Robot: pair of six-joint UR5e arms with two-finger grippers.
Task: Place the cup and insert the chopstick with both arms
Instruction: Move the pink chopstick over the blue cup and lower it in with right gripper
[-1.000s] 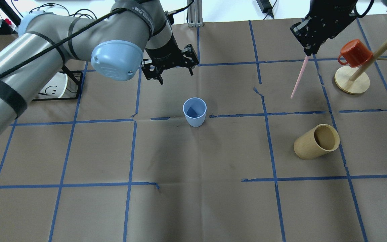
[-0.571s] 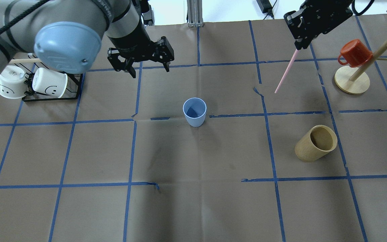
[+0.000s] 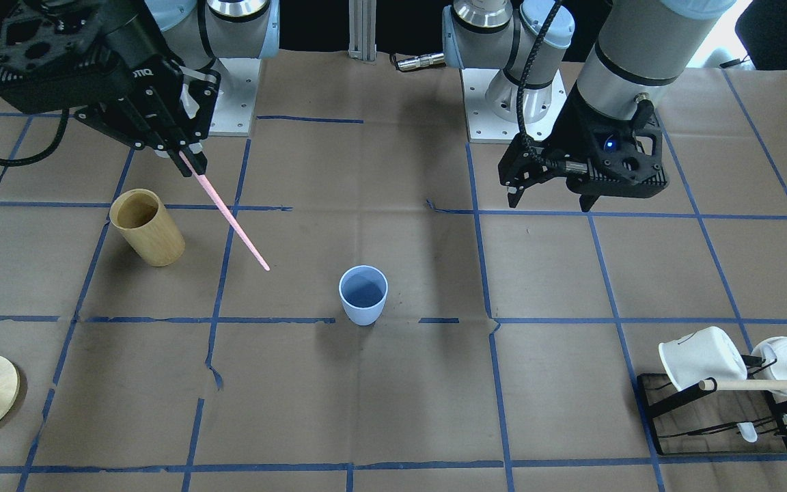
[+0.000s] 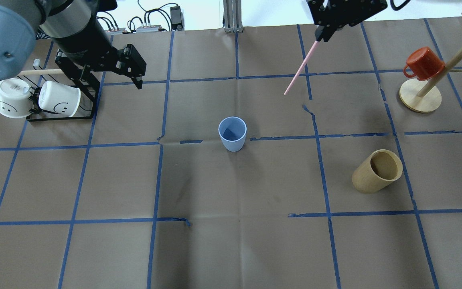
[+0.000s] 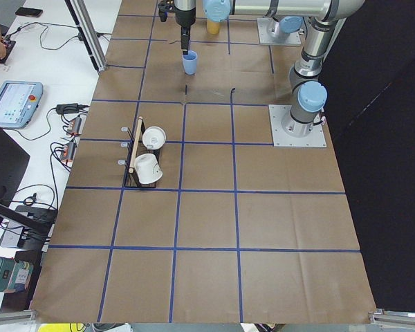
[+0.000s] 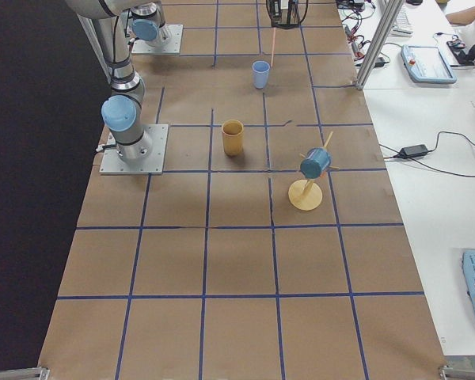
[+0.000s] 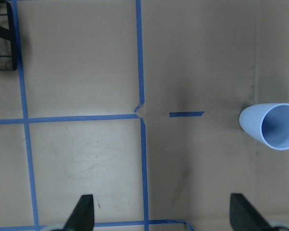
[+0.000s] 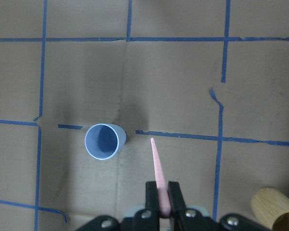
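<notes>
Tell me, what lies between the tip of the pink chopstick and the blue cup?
No object. In the right wrist view only bare table paper and the end of a blue tape line separate the chopstick from the cup.

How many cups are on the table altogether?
6: blue cup in the middle, wooden cup nearby, red mug and blue mug on the wooden stand, two white cups on the black rack.
</notes>
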